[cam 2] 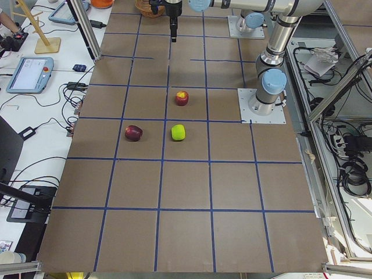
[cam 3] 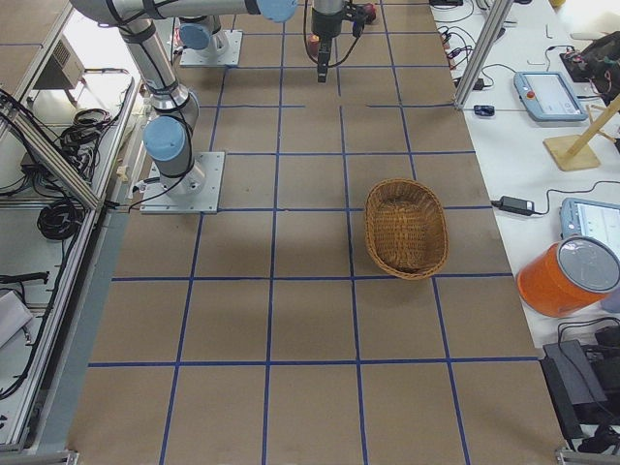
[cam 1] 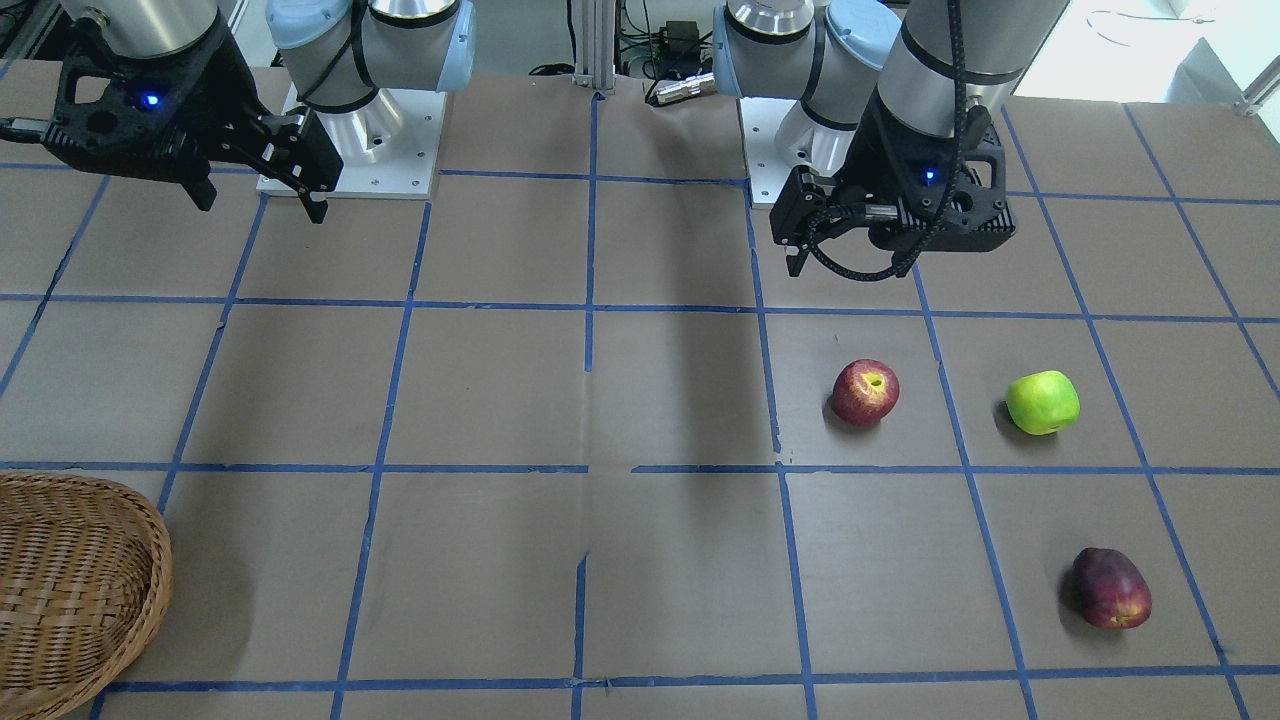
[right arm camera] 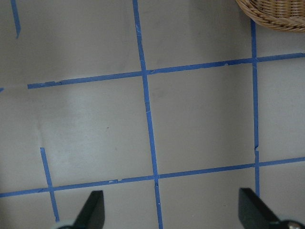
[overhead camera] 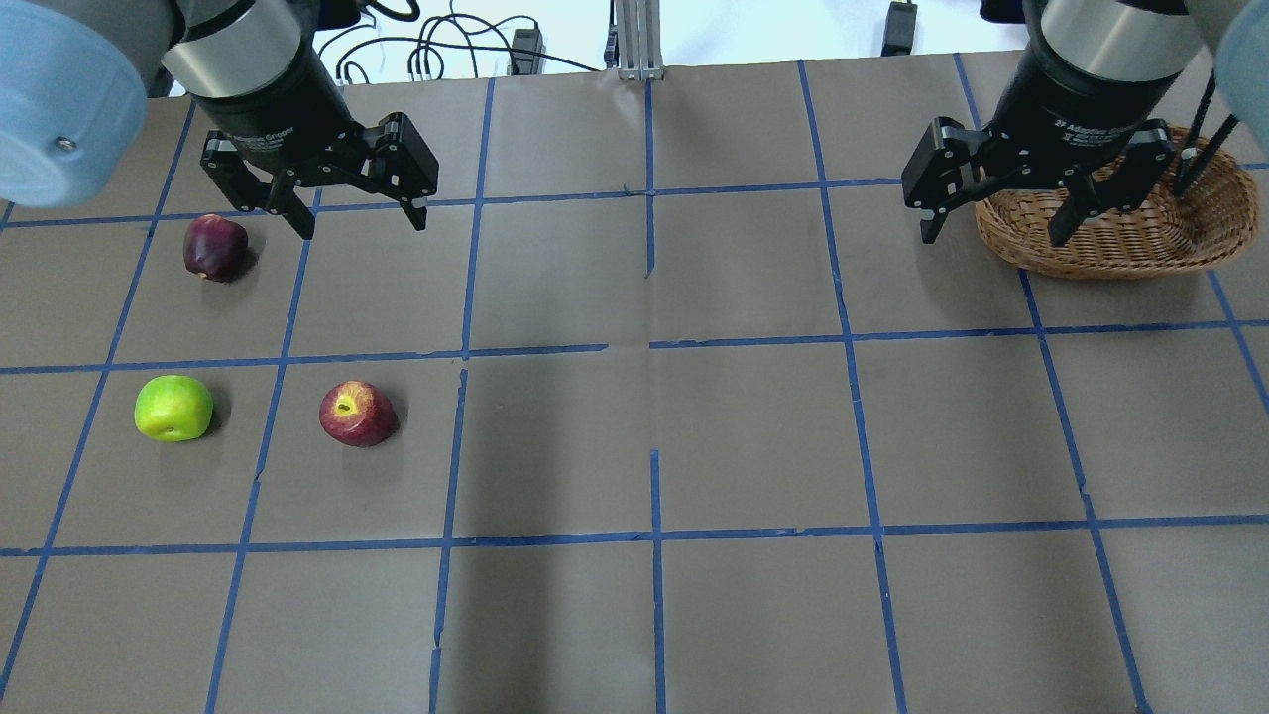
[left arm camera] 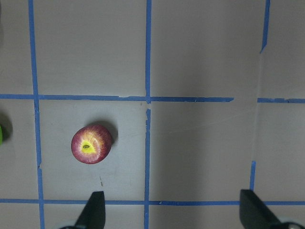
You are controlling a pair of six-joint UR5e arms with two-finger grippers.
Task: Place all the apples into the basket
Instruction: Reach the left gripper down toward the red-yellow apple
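— While the basket (cam 1: 95,560) is cut off by the corner of the front-facing view, does it show whole anywhere?

— Only from the table's right end. Overhead, the right gripper (overhead camera: 993,236) and its arm cover part of it. The right wrist camera catches just a strip of wicker at its top edge, and from the left end the basket is clipped by the frame.

— How do the grippers stand?

— Both hang above the table (overhead camera: 753,436), jaws spread wide with nothing between them. The left gripper (overhead camera: 362,223) touches no fruit.

— Where are the apples?

— All three lie on the paper in the robot's left half, well apart from the basket on its right. The maroon apple (overhead camera: 214,248) is farthest from the robot. The green apple (overhead camera: 173,408) and the red apple (overhead camera: 357,414) lie nearer, side by side but apart, with the red one toward the middle and its yellow hollow turned up. The left wrist view shows the red one whole and the green as a sliver at the left edge. The maroon one falls outside that frame.

— And the surface?

— Brown paper, ruled into squares with blue tape (overhead camera: 656,595) that is broken in places. Beyond it, side benches carry teach pendants (cam 2: 26,72), cables and an orange container (cam 3: 567,276). Aluminium posts (cam 2: 87,29) rise at the table's edges.
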